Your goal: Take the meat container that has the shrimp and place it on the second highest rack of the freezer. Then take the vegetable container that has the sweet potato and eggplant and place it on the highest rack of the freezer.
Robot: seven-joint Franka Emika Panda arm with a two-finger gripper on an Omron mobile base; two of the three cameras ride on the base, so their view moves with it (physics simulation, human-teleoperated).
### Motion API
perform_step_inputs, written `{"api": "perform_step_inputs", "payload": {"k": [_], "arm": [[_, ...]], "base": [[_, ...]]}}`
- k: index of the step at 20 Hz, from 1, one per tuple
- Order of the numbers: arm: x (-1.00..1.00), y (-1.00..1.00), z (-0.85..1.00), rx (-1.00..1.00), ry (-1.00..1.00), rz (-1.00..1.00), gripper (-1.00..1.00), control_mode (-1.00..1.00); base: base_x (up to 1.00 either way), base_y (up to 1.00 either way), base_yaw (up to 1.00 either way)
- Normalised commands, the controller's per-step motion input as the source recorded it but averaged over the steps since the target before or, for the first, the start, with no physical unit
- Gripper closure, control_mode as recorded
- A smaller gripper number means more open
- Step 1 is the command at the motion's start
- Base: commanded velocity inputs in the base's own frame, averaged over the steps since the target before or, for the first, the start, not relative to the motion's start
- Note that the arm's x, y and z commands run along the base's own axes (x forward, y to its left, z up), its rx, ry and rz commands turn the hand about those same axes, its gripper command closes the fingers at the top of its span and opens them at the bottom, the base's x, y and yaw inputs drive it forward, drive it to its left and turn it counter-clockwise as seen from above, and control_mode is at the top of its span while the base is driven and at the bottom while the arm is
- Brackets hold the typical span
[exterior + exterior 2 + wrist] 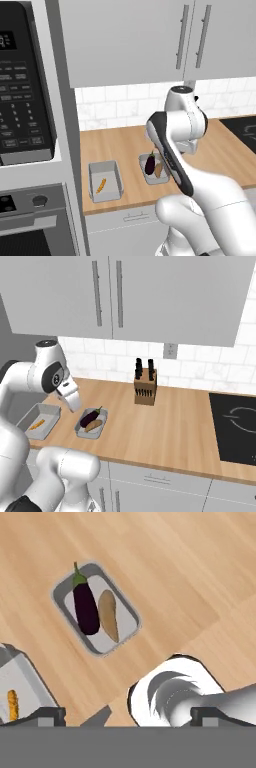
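eggplant [85, 609]: glossy dark purple, green stem cap
sweet potato [108, 615]: tan-orange
shrimp [12, 705]: orange
veg tray [128, 608]: light grey, paler floor
meat tray [105, 168]: light grey
desk [175, 421]: light wood, fine grain streaks
wall tiles [200, 368]: white, faint grey marbling, grey grout
cabinets [165, 296]: pale grey, grey bar handles
knife block [145, 387]: brown wood, black knife handles
hob [234, 428]: black, thin white ring marks
microwave [22, 85]: black panel, white button text
oven [32, 220]: grey front, grey knob
outlet [170, 350]: light grey
fingers [42, 716]: dark grey
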Motion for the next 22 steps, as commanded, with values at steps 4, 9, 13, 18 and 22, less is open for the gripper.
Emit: {"api": "perform_step_inputs", "payload": {"k": [4,9,13,18,22], "arm": [[0.07,-0.08,-0.62,0.05,0.09,-0.29,-1.00,-1.00],[0.13,-0.51,-0.66,0.02,0.09,-0.05,-1.00,-1.00],[0.07,-0.31,-0.40,0.01,0.00,0.00,-1.00,-1.00],[0.26,-0.23,-0.53,0.03,0.00,0.00,-1.00,-1.00],[0.47,-0.21,-0.43,0.13,0.00,0.00,-1.00,-1.00]], "base": [[0.00,0.00,0.00],[0.00,0.00,0.00],[0.00,0.00,0.00],[0.00,0.00,0.00],[0.00,0.00,0.00]]}}
